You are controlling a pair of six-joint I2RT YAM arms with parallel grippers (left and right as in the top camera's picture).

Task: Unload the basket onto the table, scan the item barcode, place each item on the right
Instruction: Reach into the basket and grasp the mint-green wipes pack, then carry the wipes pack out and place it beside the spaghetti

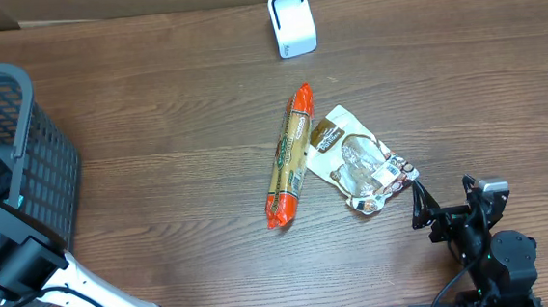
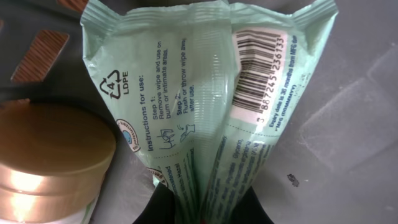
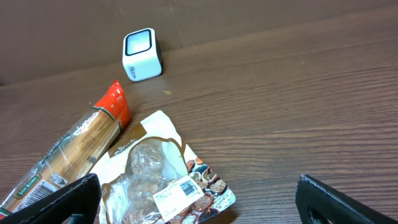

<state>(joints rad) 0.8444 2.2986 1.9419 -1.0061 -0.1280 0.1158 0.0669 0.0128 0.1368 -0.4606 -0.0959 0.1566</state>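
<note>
Mint-green wipes packet (image 2: 186,93), barcode (image 2: 260,68) outward

Spaghetti pack (image 1: 287,157) beside cookie bag (image 1: 357,162)

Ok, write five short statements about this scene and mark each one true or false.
1. The left gripper is shut on a green wipes packet. True.
2. The packet's barcode faces the left wrist camera. True.
3. The right gripper holds the pasta package. False: it is open and empty, and the pasta lies on the table.
4. The white scanner stands inside the basket. False: it stands on the table, well apart from the basket.
5. The snack bag lies beside the pasta package. True.
</note>
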